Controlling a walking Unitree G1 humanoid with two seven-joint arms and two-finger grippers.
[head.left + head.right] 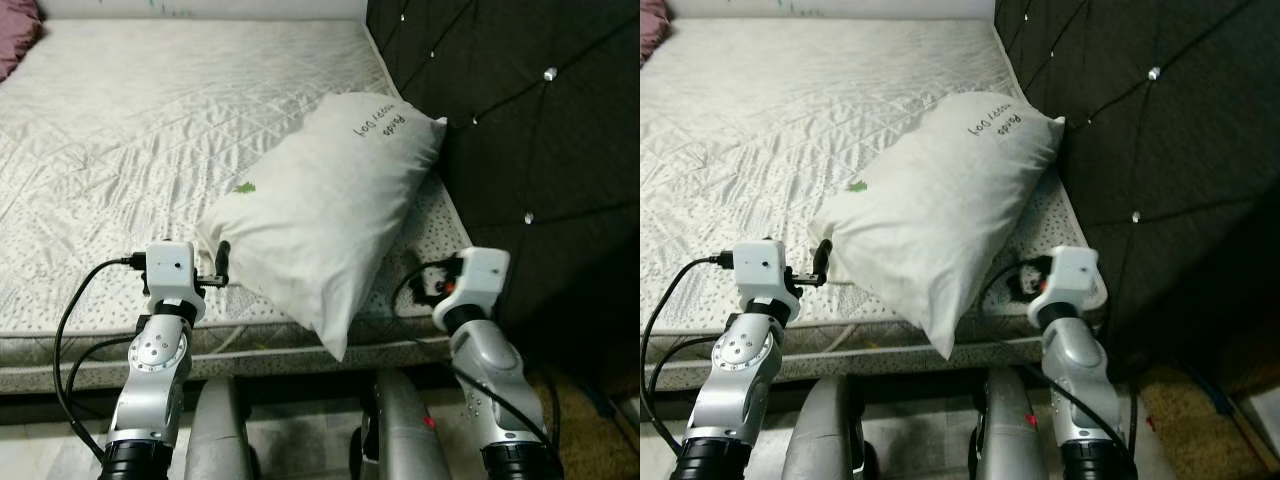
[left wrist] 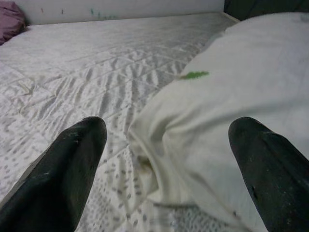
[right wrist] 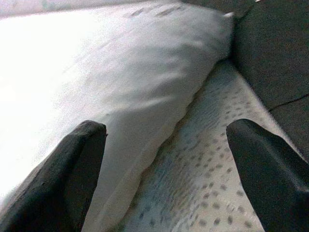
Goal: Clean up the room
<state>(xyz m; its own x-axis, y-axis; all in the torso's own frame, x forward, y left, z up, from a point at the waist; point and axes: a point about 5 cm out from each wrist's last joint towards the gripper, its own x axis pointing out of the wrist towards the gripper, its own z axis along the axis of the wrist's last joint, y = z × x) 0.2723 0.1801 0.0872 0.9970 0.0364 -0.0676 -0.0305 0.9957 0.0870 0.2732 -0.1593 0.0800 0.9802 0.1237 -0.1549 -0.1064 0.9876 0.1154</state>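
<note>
- Nearest, at 7 o'clock in the head view: left gripper (image 1: 222, 262), fingers spread wide and holding nothing, poised just beside the near left corner of the pillow (image 1: 325, 200).
- At 5 o'clock: right gripper (image 3: 166, 169), likewise released, fingers parted over the dotted mattress (image 1: 120, 130) edge, with the pillow's long side just ahead to their left and the headboard (image 1: 530, 120) to their right.
- Centre, slightly toward 1 o'clock: pillow lying askew across the mattress's right edge, near corner overhanging the bed's front edge, far end pressed against the dark tufted headboard; handwriting near its far end, small green mark on the cover.
- Probable handling: light, soft, bulky; likely to sag and fold if lifted by one corner, cover cloth apt to slip over the filling.
- Best hold, judged from here: one pinch on the near left corner seam, another on the right long edge, each gathering a good fold of cloth, so both arms share the bulk.
- Farther, 10 to 12 o'clock: bare quilted mattress top, purple cloth (image 1: 18, 38) at the far left corner.
</note>
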